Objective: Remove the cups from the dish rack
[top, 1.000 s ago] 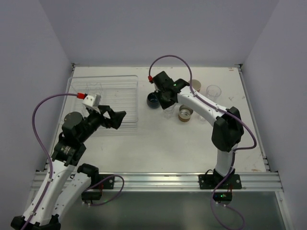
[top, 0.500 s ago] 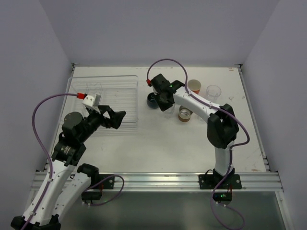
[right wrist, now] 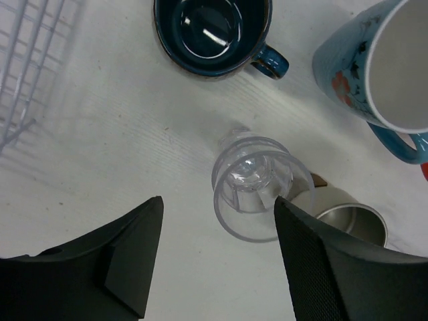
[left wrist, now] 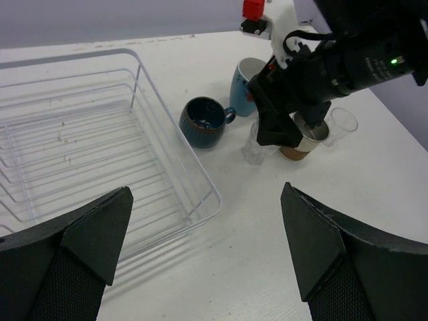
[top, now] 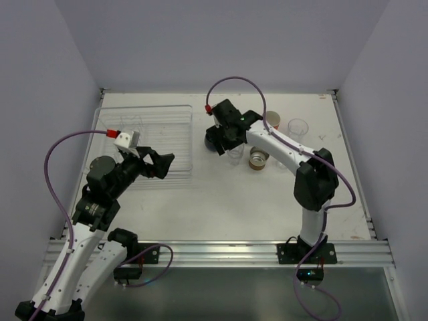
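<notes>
Right wrist view has the right pincer (right wrist: 217, 200) spread around the clear cup (right wrist: 253, 190), seemingly free of both fingers (right wrist: 100, 267), upright on the desk (right wrist: 134, 134) just beside the tan cup (right wrist: 351, 221), so a skewed retreat could topple it, a change from the shut fingers of a second ago, while the left pincer (left wrist: 206, 190) gapes wide by the dish rack (left wrist: 80, 147).

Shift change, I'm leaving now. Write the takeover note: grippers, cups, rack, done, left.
Left gripper: open, empty, above the dish rack's near right corner.
Right gripper: open, empty, above a clear cup standing on the table.
Beside the rack: dark-blue mug, light-blue mug, tan cup, orange cup, second clear cup.
Done: no cup shows in the rack.
Left: probably only pulling both grippers back; check the rack strip hidden under the left gripper.
</notes>
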Available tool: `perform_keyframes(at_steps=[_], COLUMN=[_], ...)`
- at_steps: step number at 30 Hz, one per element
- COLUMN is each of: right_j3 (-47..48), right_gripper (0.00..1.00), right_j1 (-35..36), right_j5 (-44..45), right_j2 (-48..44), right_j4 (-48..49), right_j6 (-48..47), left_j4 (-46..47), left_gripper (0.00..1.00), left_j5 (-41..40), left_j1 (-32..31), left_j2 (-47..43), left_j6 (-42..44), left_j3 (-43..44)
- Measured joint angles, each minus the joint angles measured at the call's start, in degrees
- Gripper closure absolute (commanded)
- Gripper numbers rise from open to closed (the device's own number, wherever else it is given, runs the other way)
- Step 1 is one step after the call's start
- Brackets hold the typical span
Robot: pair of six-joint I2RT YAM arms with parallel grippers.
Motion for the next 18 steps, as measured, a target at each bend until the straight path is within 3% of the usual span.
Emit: perform_keyframes(at_steps=[2,3,8,18], right_j3=[-0.1,-0.8,-8.7,-37.7], right_gripper=[0.18,0.01,0.01,0.01], right_j1=[0.0,0.0,0.3,0.4], right_j5=[0.1,0.2,1.5,6.6], right_j2=[-2.0,-3.9,-21.1,-67.8], right_j4=[0.2,1.2,7.5,24.5], right_j6=[0.3,0.5,2.1,7.9], left_j4=[0.0,0.0,0.1,-0.3], left_gripper=[0.00,0.00,0.00,0.00], left_j5=[-0.5,-0.7,-1.7,-5.1], left_j1=[0.0,0.0,0.0,0.0], left_j2=[0.0,0.0,-0.2,-2.5], left_j6=[0.0,0.0,0.0,-0.8], left_j3=[0.0,0.0,0.0,5.1])
